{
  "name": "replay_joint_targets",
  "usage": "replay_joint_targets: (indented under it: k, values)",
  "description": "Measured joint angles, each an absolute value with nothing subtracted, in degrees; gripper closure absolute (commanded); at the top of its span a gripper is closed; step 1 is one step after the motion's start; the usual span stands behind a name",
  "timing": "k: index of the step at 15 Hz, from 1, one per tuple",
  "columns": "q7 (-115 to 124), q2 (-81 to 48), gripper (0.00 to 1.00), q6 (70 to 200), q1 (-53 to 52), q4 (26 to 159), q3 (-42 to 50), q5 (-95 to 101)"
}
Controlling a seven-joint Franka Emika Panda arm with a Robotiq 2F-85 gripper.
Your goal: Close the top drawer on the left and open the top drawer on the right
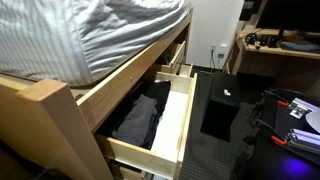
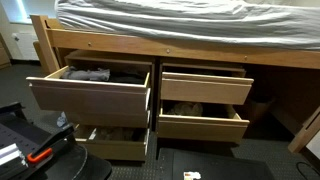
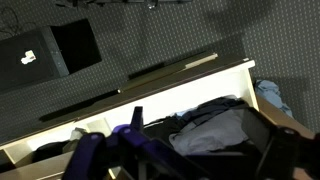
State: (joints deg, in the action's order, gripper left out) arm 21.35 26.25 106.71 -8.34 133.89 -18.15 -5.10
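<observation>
Jaws looked spread apart in the blurred wrist view, where the gripper [image 3: 190,160] hung over the dark clothes [image 3: 215,125] inside the top left drawer [image 3: 150,92], whose front edge lay just beyond the fingertips. Only an exterior view showed both fronts together, with the top left drawer [image 2: 90,95] pulled far out and the top right drawer [image 2: 203,86] out a little. Another exterior view showed the striped bedding [image 1: 90,30] above the open drawer.
</observation>
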Motion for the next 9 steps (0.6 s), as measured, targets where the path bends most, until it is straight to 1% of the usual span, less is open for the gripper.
replay_joint_targets:
  k: [5, 9]
  values:
    - [20.6, 26.3, 0.00, 106.7, -8.5, 133.9, -18.0, -5.1]
    - [7.8, 26.3, 0.00, 106.3, -11.4, 133.9, -13.6, -7.7]
